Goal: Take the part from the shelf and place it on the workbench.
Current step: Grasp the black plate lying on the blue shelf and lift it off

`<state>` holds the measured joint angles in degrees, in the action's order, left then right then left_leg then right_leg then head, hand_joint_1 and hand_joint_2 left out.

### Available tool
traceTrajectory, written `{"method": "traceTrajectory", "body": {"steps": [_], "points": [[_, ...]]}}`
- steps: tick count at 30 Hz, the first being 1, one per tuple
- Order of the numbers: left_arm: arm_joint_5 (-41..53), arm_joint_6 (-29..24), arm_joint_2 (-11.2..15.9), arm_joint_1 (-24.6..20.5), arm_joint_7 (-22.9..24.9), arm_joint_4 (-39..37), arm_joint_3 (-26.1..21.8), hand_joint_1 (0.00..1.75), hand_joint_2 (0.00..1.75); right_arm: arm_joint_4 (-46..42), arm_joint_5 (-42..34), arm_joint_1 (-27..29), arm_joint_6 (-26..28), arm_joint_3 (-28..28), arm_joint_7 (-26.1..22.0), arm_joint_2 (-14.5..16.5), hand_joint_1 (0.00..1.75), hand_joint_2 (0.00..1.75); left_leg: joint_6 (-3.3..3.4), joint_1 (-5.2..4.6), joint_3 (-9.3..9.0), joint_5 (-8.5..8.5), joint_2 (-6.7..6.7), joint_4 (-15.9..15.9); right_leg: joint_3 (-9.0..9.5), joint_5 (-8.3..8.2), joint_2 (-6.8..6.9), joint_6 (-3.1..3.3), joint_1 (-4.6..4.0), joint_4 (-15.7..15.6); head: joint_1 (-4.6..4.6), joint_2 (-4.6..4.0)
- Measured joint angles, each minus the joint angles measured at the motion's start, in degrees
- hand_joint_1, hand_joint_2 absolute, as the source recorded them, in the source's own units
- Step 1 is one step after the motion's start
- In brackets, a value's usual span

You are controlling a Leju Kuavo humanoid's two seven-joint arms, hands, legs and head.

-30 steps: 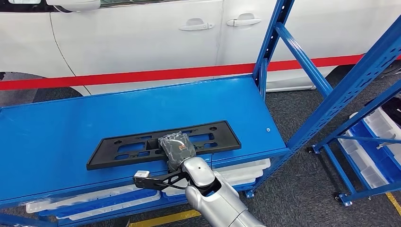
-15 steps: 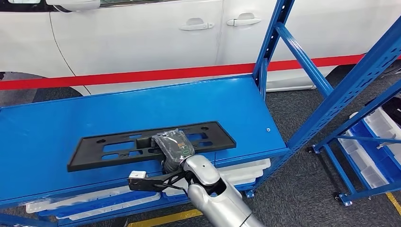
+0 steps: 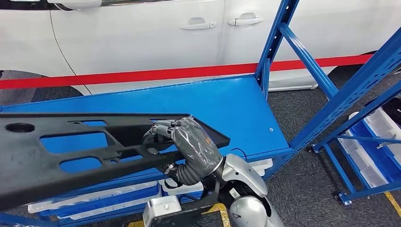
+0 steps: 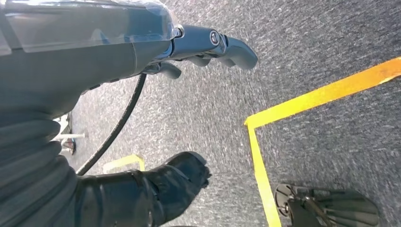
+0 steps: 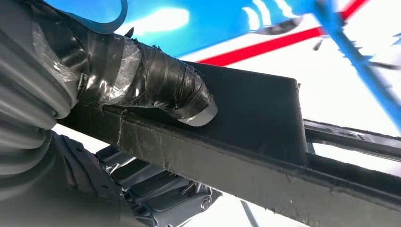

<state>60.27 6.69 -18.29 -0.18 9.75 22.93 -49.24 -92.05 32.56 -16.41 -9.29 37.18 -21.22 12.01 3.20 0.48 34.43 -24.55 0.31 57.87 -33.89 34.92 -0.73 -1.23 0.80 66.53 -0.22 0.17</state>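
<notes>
While one right hand (image 3: pixel 189 142) grips one black part (image 3: pixel 71 146) — left hand's (image 4: pixel 142 61) fingers unclear.

No readable text, label, brand, number or sign anywhere: none on the long black plastic slotted part (image 3: pixel 71 151), none on the blue metal shelf (image 3: pixel 227 101), none on the white car body (image 3: pixel 142 38) behind the red band, none on the yellow floor tape (image 4: pixel 302 101). Small marks on the wrapped right hand (image 3: pixel 189 142) too blurred to read.
</notes>
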Motion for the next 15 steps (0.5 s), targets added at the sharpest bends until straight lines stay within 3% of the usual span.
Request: {"method": "traceTrajectory", "body": {"steps": [2,3,4,6,8,11,13,15], "points": [[0.42,0.05,0.0,-0.01,-0.04,0.0,-0.49,0.0,1.75,-1.76,-1.32,0.52,-0.51,0.0,-0.29,-1.05,1.75,1.75,0.02,-0.05,0.2,0.01,0.19,0.19,-2.95,2.2,0.07,-0.08,0.02,6.35,0.01,0.0],[0.5,0.07,-0.01,-0.01,-0.06,0.0,-0.66,0.0,1.75,-2.34,-1.52,0.76,-0.64,-0.01,-0.33,-1.45,1.75,1.75,0.01,-0.06,0.33,0.01,0.25,0.35,-3.27,1.67,0.11,-0.06,0.03,7.02,0.01,0.0],[0.54,0.09,-0.02,-0.03,-0.07,0.0,-0.77,0.0,1.75,-2.87,-1.66,0.92,-0.74,-0.01,-0.35,-1.76,1.75,1.75,-0.02,-0.07,0.45,0.01,0.28,0.52,-2.52,0.12,0.19,0.03,0.05,5.5,0.02,0.0],[0.71,0.54,-0.06,-0.11,0.35,-0.01,-0.89,0.0,1.75,-3.82,-2.37,0.99,-1.27,0.0,-0.62,-2.24,1.75,1.75,-0.24,-0.1,0.67,0.07,0.27,0.86,1.23,-3.53,0.41,0.41,0.01,-1.85,0.01,0.0],[1.15,1.63,-0.11,-0.25,1.44,-0.06,-1.16,0.0,1.75,-4.68,-3.93,0.87,-2.15,0.17,-1.21,-2.9,1.75,1.75,-0.87,-0.2,0.85,0.34,0.23,1.03,3.71,-5.44,0.52,0.85,-0.31,-6.99,-0.01,0.0],[1.89,2.62,-0.11,-0.29,2.56,-0.21,-1.85,0.0,1.75,-5.6,-5.53,0.79,-2.89,0.87,-1.79,-4.05,1.75,1.75,-2.19,-0.21,1.19,1.08,0.13,0.88,3.4,-6.28,0.53,1.61,-0.51,-7.97,-0.01,0.0],[2.1,2.72,-0.08,-0.31,2.73,-0.32,-2.13,0.0,1.75,-5.81,-5.72,0.75,-3.0,1.33,-1.87,-4.49,1.75,1.75,-2.95,-0.12,2.07,-0.51,-0.07,2.23,2.8,-7.24,0.85,2.45,-0.17,-8.55,-0.09,0.0],[2.17,2.73,-0.06,-0.37,2.75,-0.42,-2.29,0.0,1.75,-5.88,-5.82,0.72,-3.02,1.63,-1.89,-4.85,1.75,1.75,-3.54,0.11,4.02,-5.26,-0.18,7.7,1.82,-8.23,1.4,3.08,-0.04,-8.85,-0.22,0.0]]}}
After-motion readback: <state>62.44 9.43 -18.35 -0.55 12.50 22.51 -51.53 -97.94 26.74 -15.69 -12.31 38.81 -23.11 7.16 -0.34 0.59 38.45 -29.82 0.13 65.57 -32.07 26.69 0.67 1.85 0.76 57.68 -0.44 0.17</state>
